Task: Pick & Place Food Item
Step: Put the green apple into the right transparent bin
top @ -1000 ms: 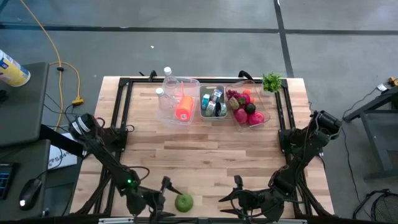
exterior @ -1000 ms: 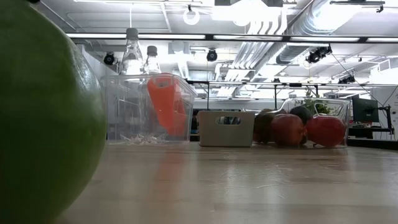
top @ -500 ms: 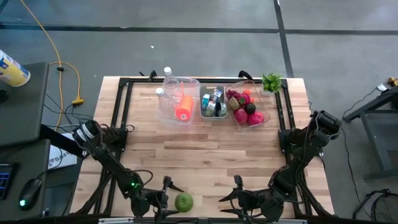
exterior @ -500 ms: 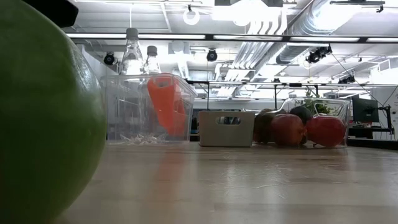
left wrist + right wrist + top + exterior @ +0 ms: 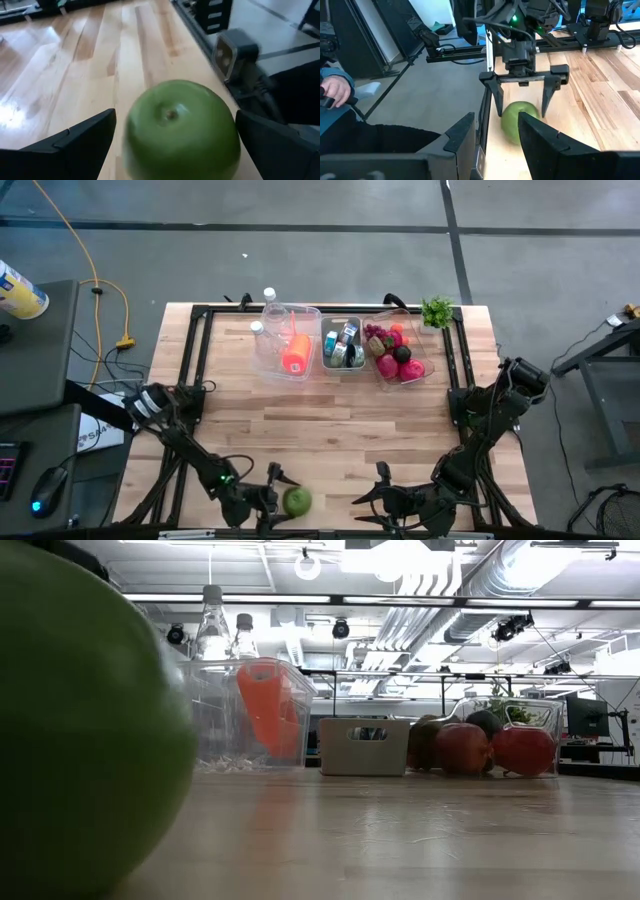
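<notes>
The left gripper [image 5: 277, 498] has advanced along the front edge of the table [image 5: 330, 420] over the last second and now reaches the green apple [image 5: 297, 500]. Earlier it stood just beside the apple; now its fingers [image 5: 493, 95] straddle it, one on each side, as the right wrist view shows. The fingers are fully spread and not yet in contact with the fruit, as far as can be seen. In the low view the apple [image 5: 85, 730] fills more of the picture than before, which suggests a slight nudge or roll to the right.

The apple rests on the table near the front edge, left of centre. The left wrist view places it squarely between the two dark fingers [image 5: 75, 145].

The right gripper [image 5: 385, 500] waits at the front edge, right of centre, fingers partly closed and holding nothing.

Assessment: the approach phase appears complete. The next step is likely to close the fingers on the apple. The fruit is round and may roll if one finger touches first. The bin of fruit [image 5: 400, 355] at the rear edge is the probable destination.
</notes>
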